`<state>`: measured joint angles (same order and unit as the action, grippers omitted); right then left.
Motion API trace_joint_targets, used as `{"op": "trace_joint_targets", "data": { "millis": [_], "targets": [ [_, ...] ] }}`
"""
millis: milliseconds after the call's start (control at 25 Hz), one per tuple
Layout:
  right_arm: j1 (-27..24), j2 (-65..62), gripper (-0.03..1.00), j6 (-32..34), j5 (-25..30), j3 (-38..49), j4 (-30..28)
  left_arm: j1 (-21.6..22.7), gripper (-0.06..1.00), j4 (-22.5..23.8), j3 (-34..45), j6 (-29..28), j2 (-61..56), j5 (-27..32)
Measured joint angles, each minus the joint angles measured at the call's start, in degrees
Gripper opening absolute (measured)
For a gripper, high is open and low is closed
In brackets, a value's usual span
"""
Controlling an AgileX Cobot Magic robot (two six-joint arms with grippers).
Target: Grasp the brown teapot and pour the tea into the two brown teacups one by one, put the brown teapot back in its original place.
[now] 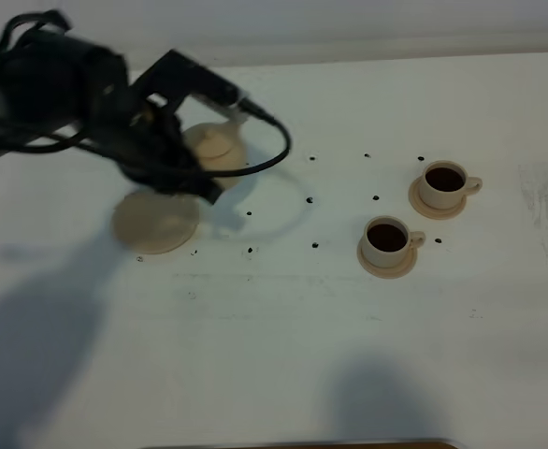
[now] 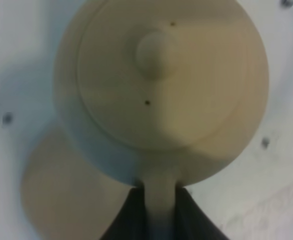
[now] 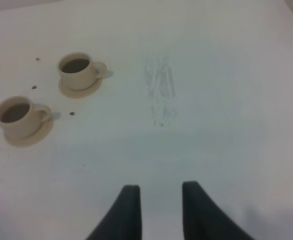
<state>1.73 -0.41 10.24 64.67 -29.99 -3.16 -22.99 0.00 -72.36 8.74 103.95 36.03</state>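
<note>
A: Teapot [image 1: 216,145]?
B: Squat, round, matte tan ceramic with a knobbed lid; the left gripper [image 2: 160,210] pinches its loop handle. It hangs clear of the wide flat saucer [image 1: 154,222], towards that saucer's one o'clock. Spout direction is hidden by the arm.
A: Cups?
B: Two small handled ones, each on its own little saucer, both holding dark liquid. Far cup [image 1: 444,183] sits at one o'clock of near cup [image 1: 387,239].
A: Right gripper [image 3: 159,210]?
B: Fingers drawn in, holding nothing, over the bare white table [image 1: 283,346].
</note>
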Motion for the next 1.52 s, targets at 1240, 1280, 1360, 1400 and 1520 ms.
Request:
{"op": "trace_joint_targets", "data": {
  "millis": [1240,1280,1360,1400,1520],
  "targets": [
    [0.0,0.0,0.22,0.0,0.0,0.0,0.0,9.2,0.08,-3.2,17.7,-0.5,-1.9,-11.6],
    [0.0,0.0,0.22,0.0,0.0,0.0,0.0,9.2,0.08,-3.3,17.7,-0.5,-1.8,-11.6],
    [0.0,0.0,0.22,0.0,0.0,0.0,0.0,9.2,0.08,-3.3,17.7,-0.5,-1.7,-11.7],
    [0.0,0.0,0.22,0.0,0.0,0.0,0.0,9.3,0.08,-3.3,17.7,-0.5,-1.7,-12.0],
    [0.0,0.0,0.22,0.0,0.0,0.0,0.0,9.3,0.08,-3.3,17.7,-0.5,-1.5,-12.7]
  ]
}}
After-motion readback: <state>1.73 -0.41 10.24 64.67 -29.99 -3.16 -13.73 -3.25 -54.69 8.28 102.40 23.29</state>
